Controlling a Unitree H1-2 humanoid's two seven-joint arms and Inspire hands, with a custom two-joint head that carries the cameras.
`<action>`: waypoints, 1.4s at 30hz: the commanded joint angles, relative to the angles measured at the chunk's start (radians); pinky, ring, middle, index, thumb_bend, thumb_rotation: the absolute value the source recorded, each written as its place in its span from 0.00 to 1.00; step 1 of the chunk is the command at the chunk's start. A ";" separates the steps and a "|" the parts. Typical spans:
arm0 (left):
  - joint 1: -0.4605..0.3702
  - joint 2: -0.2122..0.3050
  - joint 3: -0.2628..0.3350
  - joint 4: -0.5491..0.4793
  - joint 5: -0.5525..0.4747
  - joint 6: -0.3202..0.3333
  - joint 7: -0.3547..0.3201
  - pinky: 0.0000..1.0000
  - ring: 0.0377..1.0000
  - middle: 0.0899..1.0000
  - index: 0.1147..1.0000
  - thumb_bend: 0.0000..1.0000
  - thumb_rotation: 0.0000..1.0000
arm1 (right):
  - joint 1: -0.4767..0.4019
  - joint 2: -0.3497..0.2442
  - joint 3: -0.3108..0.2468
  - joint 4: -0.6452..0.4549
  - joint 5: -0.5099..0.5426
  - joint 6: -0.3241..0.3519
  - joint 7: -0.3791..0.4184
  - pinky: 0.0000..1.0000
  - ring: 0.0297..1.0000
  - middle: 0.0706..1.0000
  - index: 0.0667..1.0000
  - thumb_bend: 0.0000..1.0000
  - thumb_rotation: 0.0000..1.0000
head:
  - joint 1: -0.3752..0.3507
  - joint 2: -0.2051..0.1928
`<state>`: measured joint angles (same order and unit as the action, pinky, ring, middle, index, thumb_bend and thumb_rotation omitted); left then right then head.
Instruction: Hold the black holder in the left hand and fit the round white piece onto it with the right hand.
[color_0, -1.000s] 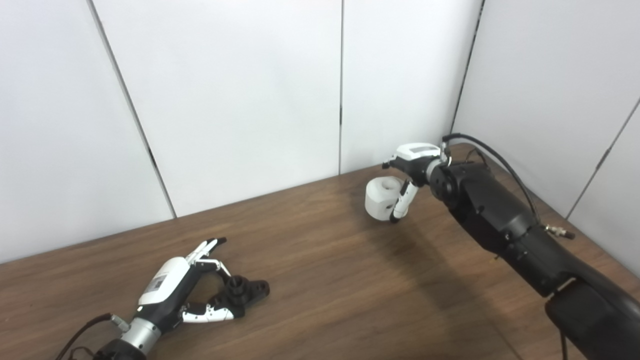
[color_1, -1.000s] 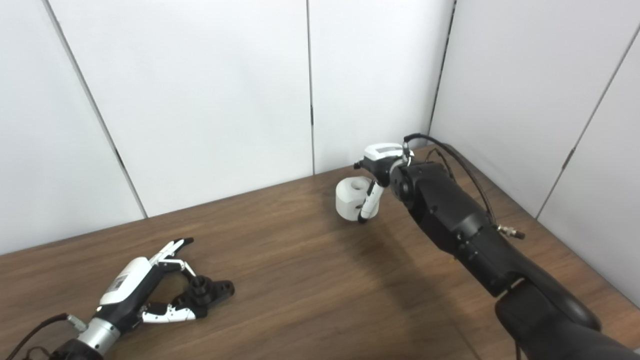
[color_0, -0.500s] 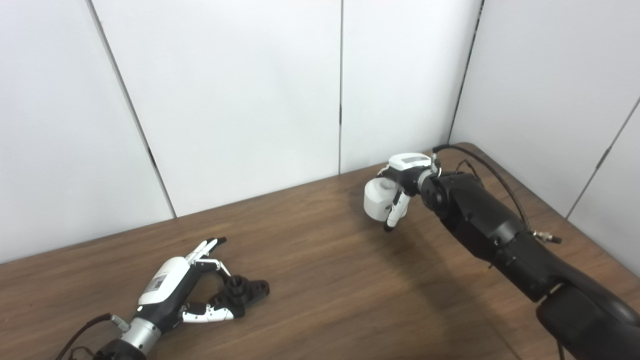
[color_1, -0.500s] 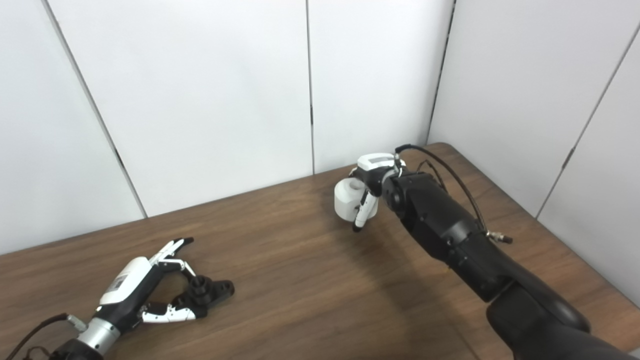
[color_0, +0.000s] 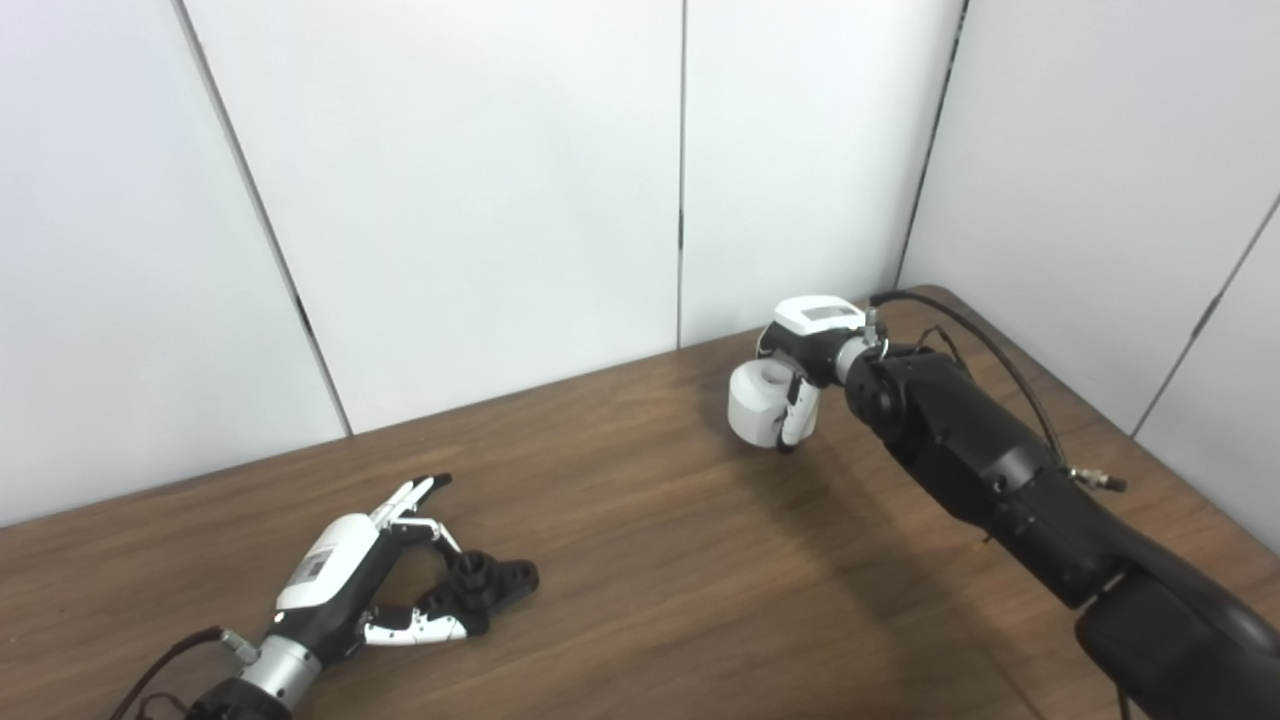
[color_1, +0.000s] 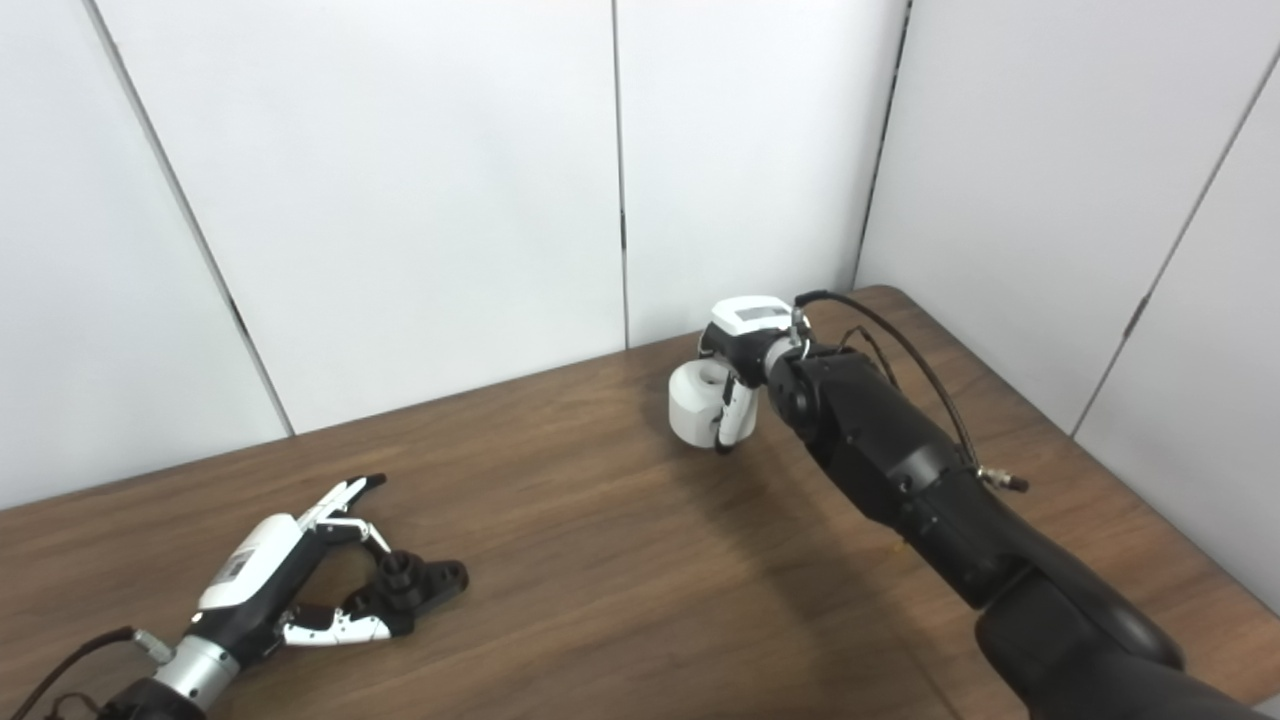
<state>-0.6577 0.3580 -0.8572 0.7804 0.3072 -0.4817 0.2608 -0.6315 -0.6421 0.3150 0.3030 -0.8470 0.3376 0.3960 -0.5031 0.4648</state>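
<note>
Right hand (color_0: 805, 350) grasping round white piece (color_0: 757, 402) far right; left hand (color_0: 370, 575) cupping, not yet lifting, black holder (color_0: 492, 580); carry-over next.

The right hand (color_1: 738, 345) grips the white piece (color_1: 697, 403) near the desk's (color_1: 620, 600) far edge. Well apart, at the near left, the left hand (color_1: 285, 585) lies low with its fingers (color_1: 345, 495) spread around the holder (color_1: 415, 582), which rests on the desk.

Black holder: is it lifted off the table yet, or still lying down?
Lying down. The black holder rests flat on the table, with the left hand low beside it, fingers spread around its near end.
</note>
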 joint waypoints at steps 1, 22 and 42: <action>0.110 0.019 -0.048 0.055 0.048 0.012 -0.078 0.97 1.00 0.97 0.42 0.52 0.08 | -0.032 -0.027 -0.015 -0.034 -0.004 -0.035 -0.047 0.89 0.88 0.80 0.45 0.53 0.14 | 0.000 0.000; 0.113 0.006 -0.035 0.035 0.068 0.012 -0.076 0.93 1.00 0.95 0.42 0.52 0.07 | -0.053 -0.020 0.024 -0.257 -0.035 -0.098 0.071 0.93 0.83 0.74 0.45 0.53 0.14 | 0.115 0.045; 0.113 -0.077 0.060 0.019 0.126 0.013 -0.162 0.97 1.00 0.96 0.42 0.52 0.08 | -0.103 0.079 0.024 -0.464 0.025 -0.150 0.222 0.92 0.85 0.73 0.44 0.53 0.14 | 0.393 0.124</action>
<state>-0.6326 0.3234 -0.7518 0.7608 0.3551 -0.4816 0.1865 -0.6657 -0.5592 0.3600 -0.1269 -0.8298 0.1894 0.6194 -0.1106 0.5875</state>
